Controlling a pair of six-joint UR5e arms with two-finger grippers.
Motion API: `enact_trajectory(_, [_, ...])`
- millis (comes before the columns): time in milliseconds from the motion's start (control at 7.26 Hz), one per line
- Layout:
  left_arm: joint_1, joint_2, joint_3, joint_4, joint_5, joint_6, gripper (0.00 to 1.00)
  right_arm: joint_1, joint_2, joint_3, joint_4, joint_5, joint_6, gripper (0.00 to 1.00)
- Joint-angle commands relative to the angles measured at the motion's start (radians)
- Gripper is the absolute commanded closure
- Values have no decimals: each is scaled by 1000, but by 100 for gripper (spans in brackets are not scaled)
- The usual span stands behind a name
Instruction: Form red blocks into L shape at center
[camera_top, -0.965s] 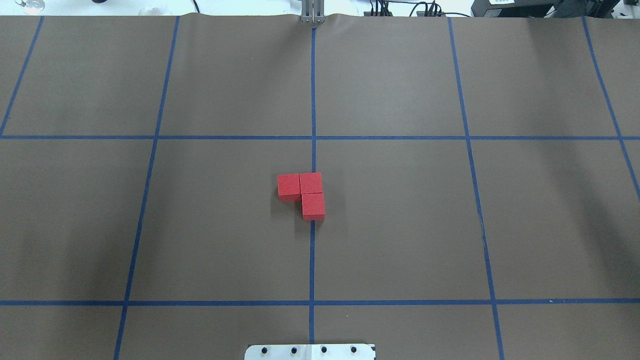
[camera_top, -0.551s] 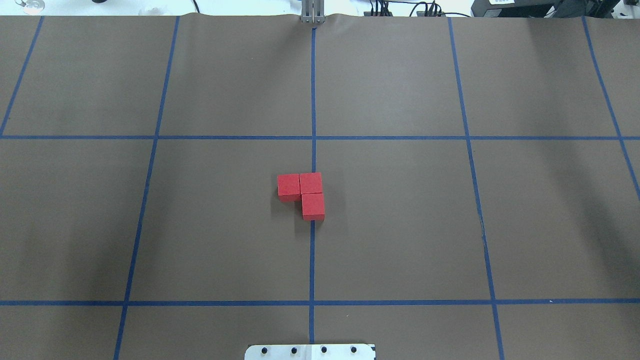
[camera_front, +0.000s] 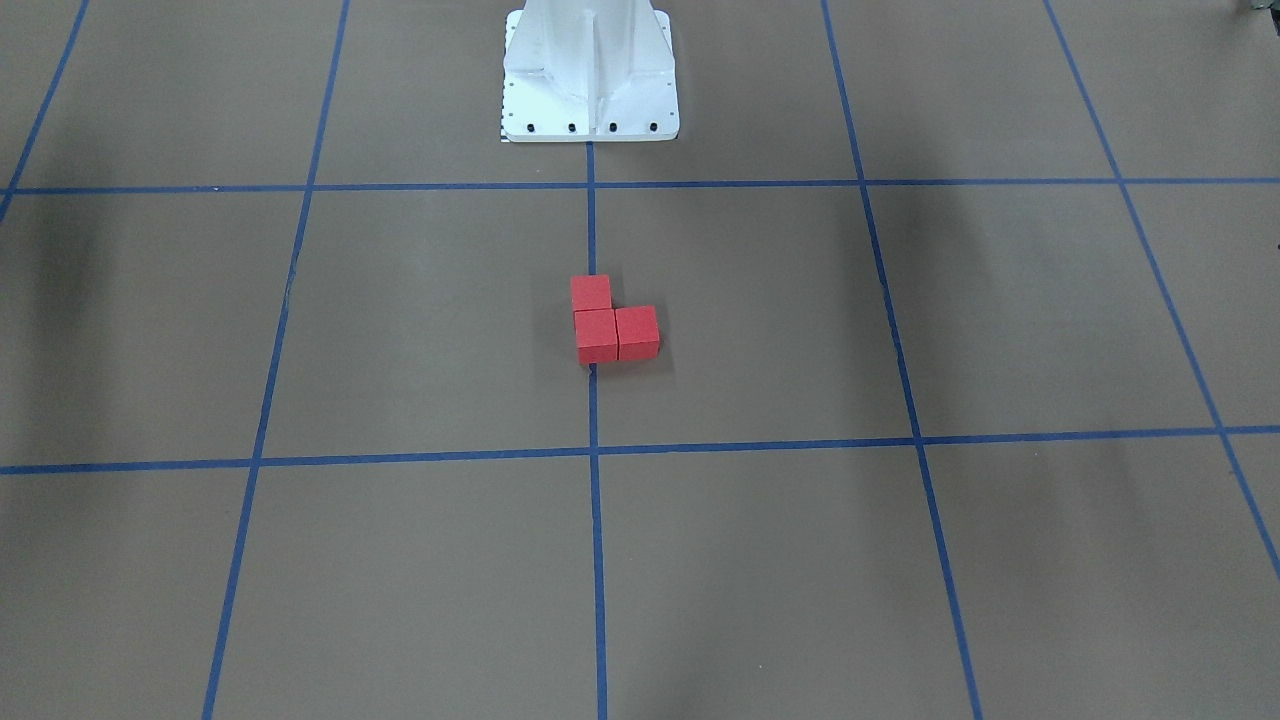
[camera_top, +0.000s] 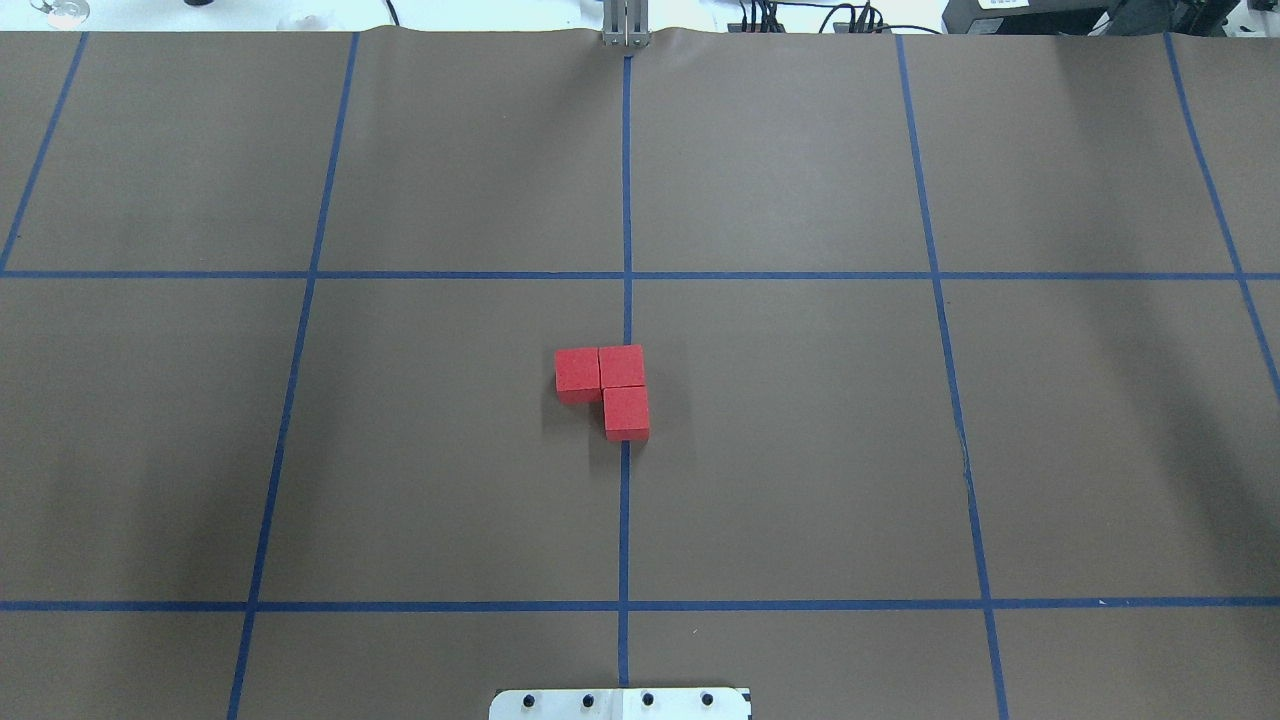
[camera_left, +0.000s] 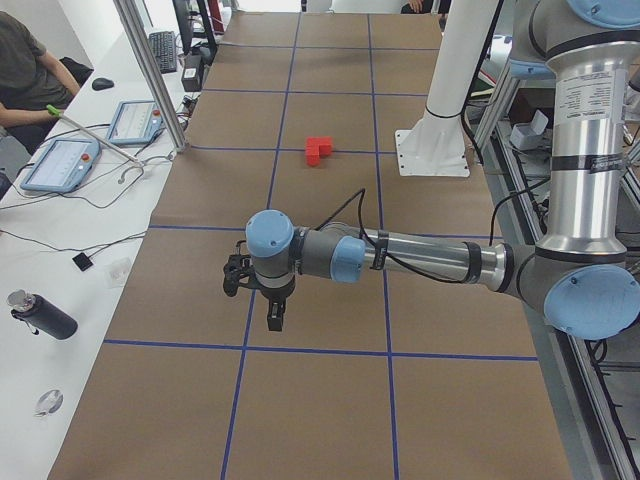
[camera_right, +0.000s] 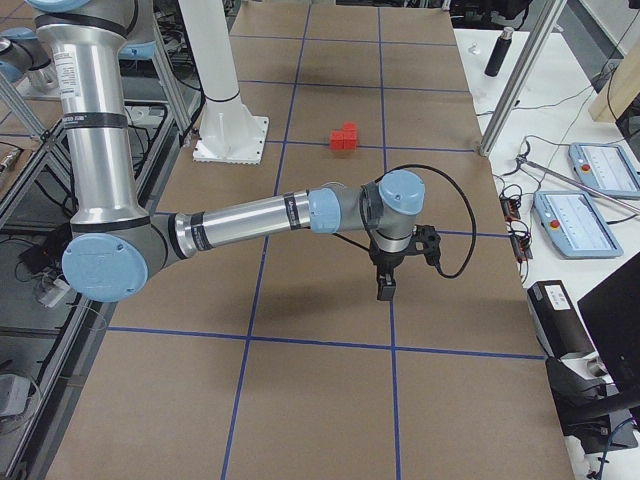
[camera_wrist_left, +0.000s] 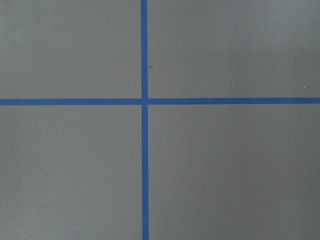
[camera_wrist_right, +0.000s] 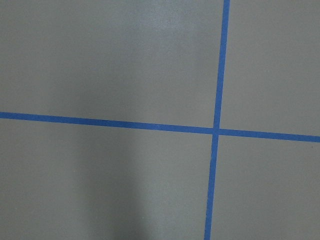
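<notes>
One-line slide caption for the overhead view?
Three red blocks touch in an L, lying over the middle blue tape line.

In the exterior left view you have the left arm (camera_left: 430, 262) bent at the right edge of the frame, with its forearm reaching level toward the middle left. The left gripper (camera_left: 275, 316) hangs straight down from the wrist, and you can't judge its jaws from here. In the exterior right view the right arm (camera_right: 250, 220) has its elbow at the left and its forearm running to centre. The right gripper (camera_right: 385, 288) points down, jaws likewise unreadable.
</notes>
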Motion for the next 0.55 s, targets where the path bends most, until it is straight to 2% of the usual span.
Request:
enact_trajectory(0, [-2,3,-11,-1,-2,-2,0,0,1,-16,-3,4,3,0])
enact_trajectory(276, [-5,35,-84,5,-6,-2,0,0,-1,-5,-9,54,2,0])
enact_trajectory(413, [0,48,-60,-1,-2,0,0,0,1,-17,-5,56,2,0])
